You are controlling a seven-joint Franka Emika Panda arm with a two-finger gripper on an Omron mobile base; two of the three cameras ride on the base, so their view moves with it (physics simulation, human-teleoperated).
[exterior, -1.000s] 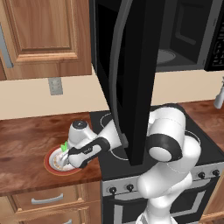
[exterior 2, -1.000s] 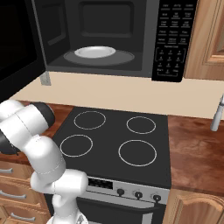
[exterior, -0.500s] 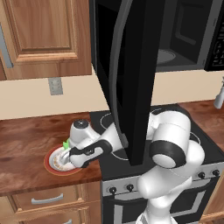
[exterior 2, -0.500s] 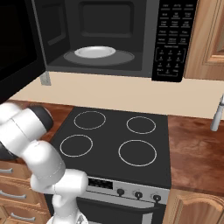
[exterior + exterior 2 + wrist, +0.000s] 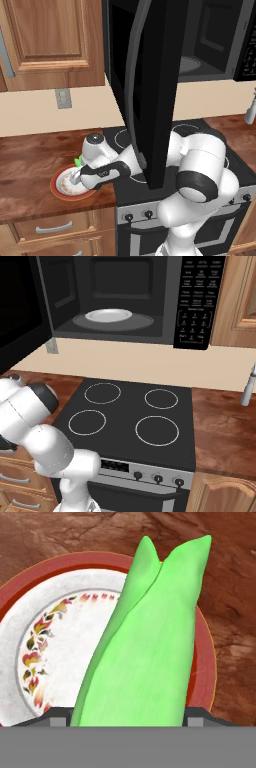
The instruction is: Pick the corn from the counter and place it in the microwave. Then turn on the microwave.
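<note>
Fingers (image 5: 128, 722) spread wide, straddling corn (image 5: 145, 647) | corn held over plate (image 5: 45, 662)

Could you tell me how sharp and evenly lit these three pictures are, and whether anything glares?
Hand view: the corn is flat, shadeless green, the plate pattern sharp. Left base view: the microwave door is near-black, little detail. Right base view: soft sheen on the stovetop, no harsh glare.
</note>
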